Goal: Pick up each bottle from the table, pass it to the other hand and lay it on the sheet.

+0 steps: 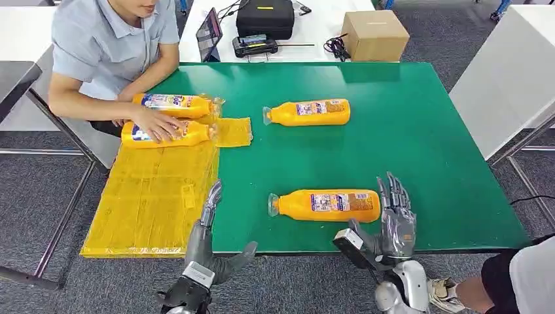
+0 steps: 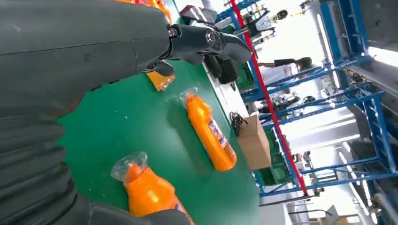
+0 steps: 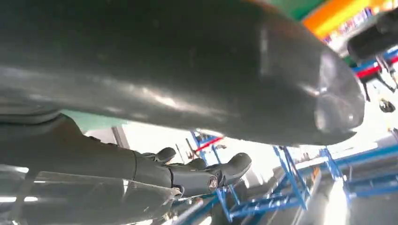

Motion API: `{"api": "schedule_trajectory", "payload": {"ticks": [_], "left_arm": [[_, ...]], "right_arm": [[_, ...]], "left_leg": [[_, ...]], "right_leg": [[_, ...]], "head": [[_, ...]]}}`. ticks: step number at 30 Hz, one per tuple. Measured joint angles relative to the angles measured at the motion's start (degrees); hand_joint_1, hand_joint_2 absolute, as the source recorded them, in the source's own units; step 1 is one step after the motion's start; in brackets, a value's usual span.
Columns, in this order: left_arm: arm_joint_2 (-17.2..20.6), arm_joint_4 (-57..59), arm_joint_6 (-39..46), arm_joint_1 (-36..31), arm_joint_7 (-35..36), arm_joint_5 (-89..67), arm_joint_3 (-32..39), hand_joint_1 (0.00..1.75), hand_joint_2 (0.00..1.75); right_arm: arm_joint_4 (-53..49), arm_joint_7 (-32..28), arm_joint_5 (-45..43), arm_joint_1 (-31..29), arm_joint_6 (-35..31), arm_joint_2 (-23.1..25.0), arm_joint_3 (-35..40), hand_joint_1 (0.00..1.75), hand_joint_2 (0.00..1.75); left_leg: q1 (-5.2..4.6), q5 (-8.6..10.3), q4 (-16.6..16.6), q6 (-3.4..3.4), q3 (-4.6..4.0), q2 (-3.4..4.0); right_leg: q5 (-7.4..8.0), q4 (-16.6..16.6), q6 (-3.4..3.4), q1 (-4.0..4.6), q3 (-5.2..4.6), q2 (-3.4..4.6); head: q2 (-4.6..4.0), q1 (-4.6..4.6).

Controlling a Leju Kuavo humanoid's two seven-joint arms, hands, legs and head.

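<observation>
I am working over the green table (image 1: 419,150), which is filling the middle of the head view, with the yellow sheet (image 1: 154,196) lying over its left edge. Two bottles are already lying at the sheet's upper end under a person's hand (image 1: 157,124). One more bottle (image 1: 307,112) is lying at upper centre, and the nearest bottle (image 1: 327,205) is resting on its side at lower centre, cap pointing left. My right hand (image 1: 396,222) is standing just beside that bottle's base, fingers apart and holding nothing; my left hand (image 1: 209,245) is waiting at the lower left, fingers likewise spread and empty. I judge I should be wrapping the body near the label, not the slim neck, so the handover leaves room for the other hand.
</observation>
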Motion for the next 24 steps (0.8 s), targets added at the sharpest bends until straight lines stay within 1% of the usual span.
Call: {"api": "schedule_trajectory", "payload": {"ticks": [4,8,12,14,19,22,24], "left_arm": [[-0.1,0.9,-0.4,-0.3,0.0,0.6,-0.4,0.0,1.75],[-0.3,2.1,-1.7,-1.0,-0.3,2.1,-1.1,0.0,1.75],[-0.5,3.0,-1.9,-1.5,-1.1,2.8,-1.3,0.0,1.75],[-0.5,3.2,-1.7,-2.0,-1.2,3.4,-1.7,0.0,1.75],[-0.5,3.3,-1.2,-2.4,-0.7,3.2,-2.3,0.0,1.75],[-0.5,3.3,-1.0,-2.6,-0.4,3.0,-2.4,0.0,1.75],[-0.5,3.3,-0.6,-2.6,-0.3,2.6,-2.4,0.0,1.75]], "right_arm": [[3.1,0.3,0.0,-1.6,0.0,-0.9,0.8,0.0,0.0],[7.4,0.2,0.2,-4.6,0.0,-1.4,1.0,0.0,0.0],[10.7,-2.5,-2.0,-7.0,0.1,-1.2,1.7,0.0,0.0],[11.7,-2.7,-2.4,-8.1,0.2,-1.0,2.7,0.0,0.0],[12.6,-2.5,0.0,-8.6,0.0,-0.6,6.0,0.0,0.0],[12.6,-2.6,-1.1,-8.6,0.2,-0.5,7.3,0.0,0.0],[12.2,-2.8,-3.9,-8.6,2.4,-0.4,8.2,0.0,0.0]], "left_leg": [[0.01,-0.01,0.0,-0.01,-0.02,0.01],[0.0,0.0,0.0,0.0,-0.03,0.0],[-0.01,0.01,0.0,0.01,-0.03,0.0],[-0.01,0.01,0.0,0.01,-0.02,0.0],[0.01,0.02,0.0,0.0,-0.03,0.0],[0.01,0.02,0.0,0.0,-0.03,-0.01],[0.01,0.01,0.0,0.0,-0.04,-0.01]], "right_leg": [[-0.01,0.0,0.0,0.01,-0.01,0.01],[-0.01,0.0,0.0,0.0,-0.02,0.0],[0.01,0.0,0.0,-0.01,0.0,0.0],[0.0,0.0,0.0,-0.01,0.0,0.0],[0.0,0.0,0.0,0.01,-0.02,0.0],[-0.01,0.0,0.0,0.01,-0.01,0.0],[-0.01,0.0,0.0,0.0,-0.02,0.0]], "head": [[0.0,0.0],[0.0,0.02],[0.0,0.0],[0.0,0.02],[0.0,0.0],[0.0,0.02],[0.0,0.02]]}}
